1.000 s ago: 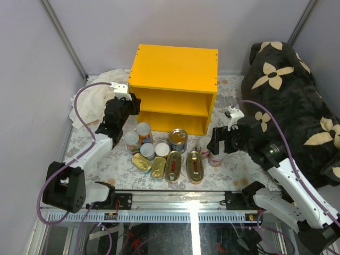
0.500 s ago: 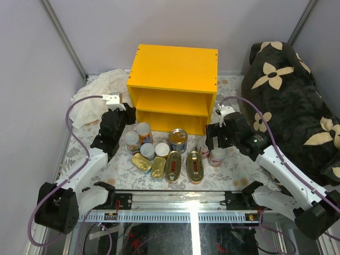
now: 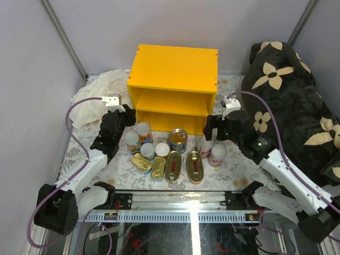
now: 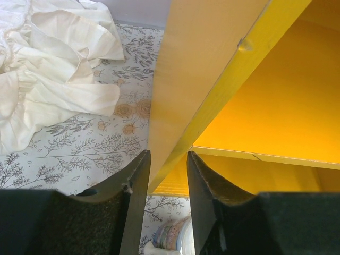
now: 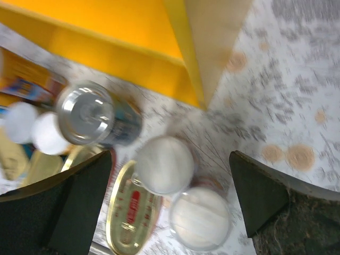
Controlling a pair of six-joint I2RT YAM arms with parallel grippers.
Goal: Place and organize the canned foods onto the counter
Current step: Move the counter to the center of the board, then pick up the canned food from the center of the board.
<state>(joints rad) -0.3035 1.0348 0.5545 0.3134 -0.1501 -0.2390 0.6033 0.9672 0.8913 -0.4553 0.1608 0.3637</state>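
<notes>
cans (image 3: pixel 159 151): bunched on floral surface (image 3: pixel 123 171) before yellow shelf (image 3: pixel 172 69) | labels: oval tin (image 5: pixel 133 212) red print, too blurred to read; steel can (image 5: pixel 87 114) blue label smeared | my left fingers (image 4: pixel 135 202): narrow slit, empty, can below cut off | my right fingers (image 5: pixel 74 207): spread wide, empty, over two white lids (image 5: pixel 164 163)

Plain pale grey walls (image 3: pixel 106 26), floral-print table (image 3: pixel 228 85), crumpled white cloth (image 3: pixel 93 98) at left, black cream-flowered blanket (image 3: pixel 287 79) at right, even light.

You're working in a robot test cell staged like a home: bare grey panel walls (image 3: pixel 106 26) at twelve o'clock, an aluminium rail (image 3: pixel 180 197) at six, a floral table cover (image 3: pixel 228 85), a yellow counter (image 3: pixel 172 66) and a flower-print blanket (image 3: pixel 281 74) at two.
</notes>
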